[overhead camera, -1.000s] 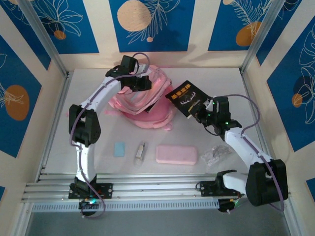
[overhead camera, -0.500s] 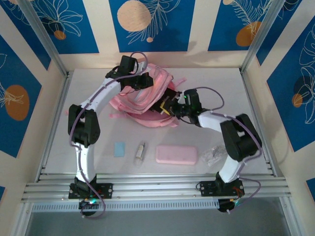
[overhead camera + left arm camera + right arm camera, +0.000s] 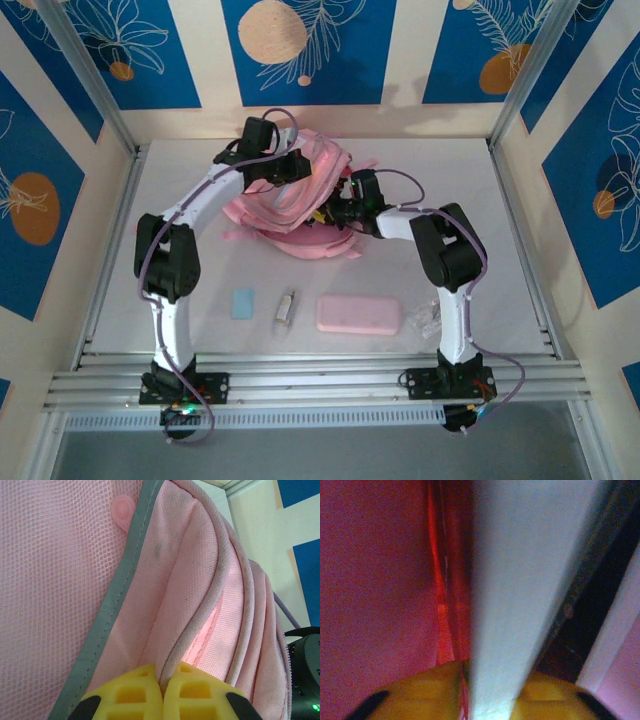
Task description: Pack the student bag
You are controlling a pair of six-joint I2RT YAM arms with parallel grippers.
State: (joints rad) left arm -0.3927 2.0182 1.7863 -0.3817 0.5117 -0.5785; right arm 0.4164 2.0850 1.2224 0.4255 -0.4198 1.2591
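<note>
**L gripper (image 3: 162,680) clamped on student bag (image 3: 280,215); R gripper (image 3: 490,695) unclear**

Your student bag lies bunched under both tool tips. L gripper pinches its piped pink seam tight, grey trim (image 3: 102,640) just left of the pads. R gripper is amid red-lit fabric w/ a pale flat slab (image 3: 520,580) between its pads; can't tell if it grips. Back toward the bases from both: pink pencil case (image 3: 358,314), blue card (image 3: 243,303), small tube (image 3: 287,306).

White arm links (image 3: 166,335), black joints (image 3: 165,262), purple cables (image 3: 280,112), yellow gripper pads (image 3: 131,692)
</note>
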